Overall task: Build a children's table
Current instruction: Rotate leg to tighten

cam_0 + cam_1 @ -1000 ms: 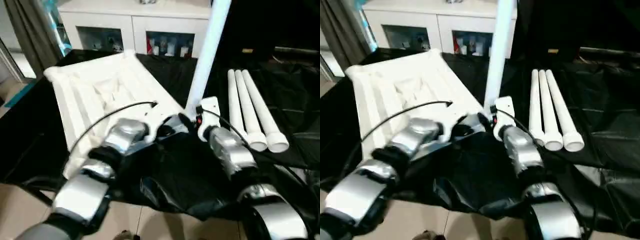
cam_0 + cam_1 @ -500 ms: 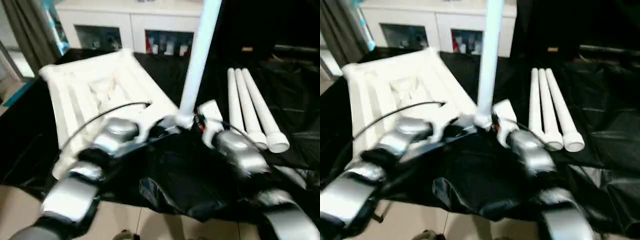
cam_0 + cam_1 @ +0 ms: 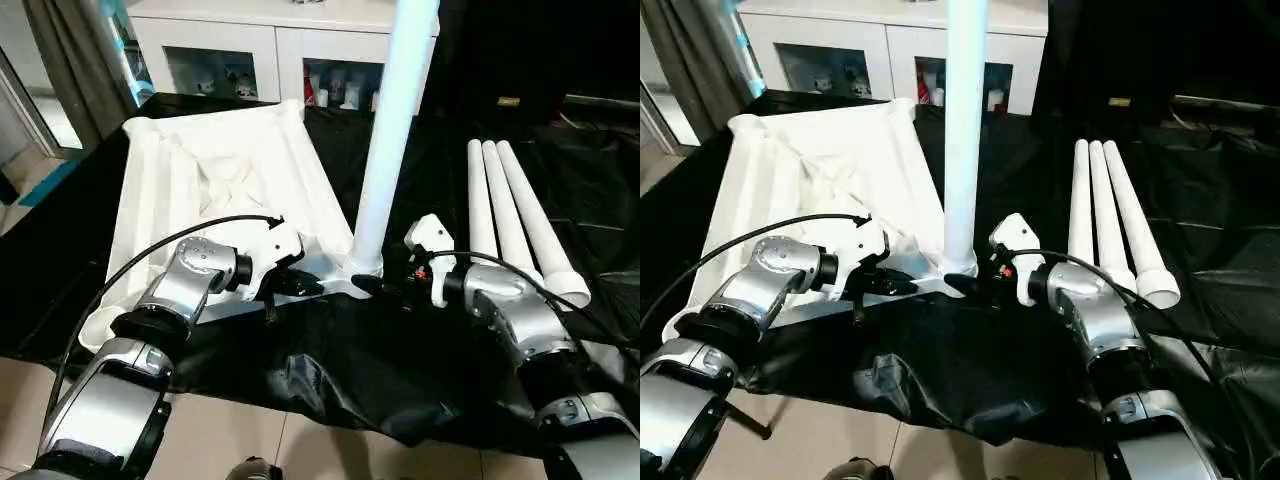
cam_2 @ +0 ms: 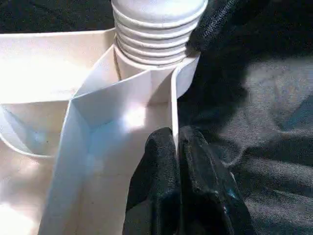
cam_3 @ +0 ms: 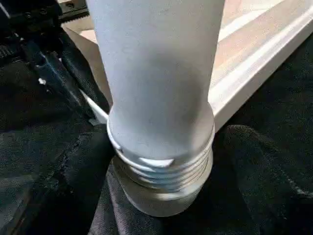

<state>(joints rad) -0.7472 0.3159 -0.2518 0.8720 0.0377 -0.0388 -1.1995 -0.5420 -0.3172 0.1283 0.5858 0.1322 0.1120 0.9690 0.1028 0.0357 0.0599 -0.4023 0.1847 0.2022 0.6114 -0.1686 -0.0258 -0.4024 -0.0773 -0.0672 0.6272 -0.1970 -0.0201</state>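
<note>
The tabletop (image 3: 215,190) lies underside up on the black-draped desk (image 3: 600,210), one leg (image 3: 390,130) standing in its near corner socket (image 4: 156,54) with thread rings exposed, so it looks only partly screwed in. The left gripper (image 4: 178,161) is pinched on the tabletop's rim; the right gripper (image 3: 385,287) spreads wide beside the leg's base, gripping nothing. Unsupported, the leg could tip or cross-thread. Three spare legs (image 3: 515,215) lie together nearby
</note>
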